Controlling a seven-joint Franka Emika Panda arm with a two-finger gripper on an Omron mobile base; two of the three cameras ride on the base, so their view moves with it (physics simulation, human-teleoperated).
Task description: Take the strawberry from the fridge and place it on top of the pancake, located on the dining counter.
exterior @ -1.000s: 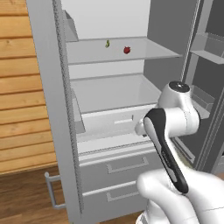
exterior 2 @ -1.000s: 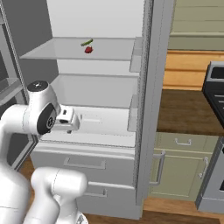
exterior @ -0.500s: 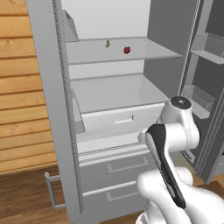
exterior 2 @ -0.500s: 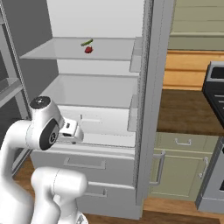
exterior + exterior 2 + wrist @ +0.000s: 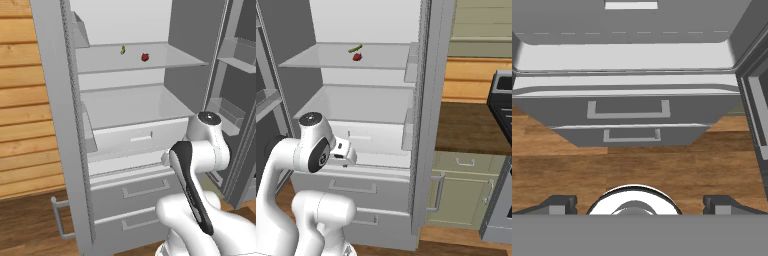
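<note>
Grey fridge (image 5: 65, 125) stands open, both doors swung wide, and the arm sits folded low before its two lower drawers (image 5: 626, 109). The gripper (image 5: 634, 204) points down at the wooden floor, jaws spread wide apart and empty. Rising from here, the wrist could likely clip the white crisper bin (image 5: 132, 136) or the clear shelf's (image 5: 100, 64) front edge, which both lie between hand and fruit. The strawberry (image 5: 145, 57) rests around the middle of that upper shelf, just right of a small yellow-green item (image 5: 123, 49); a careless sweep could nudge either away.
</note>
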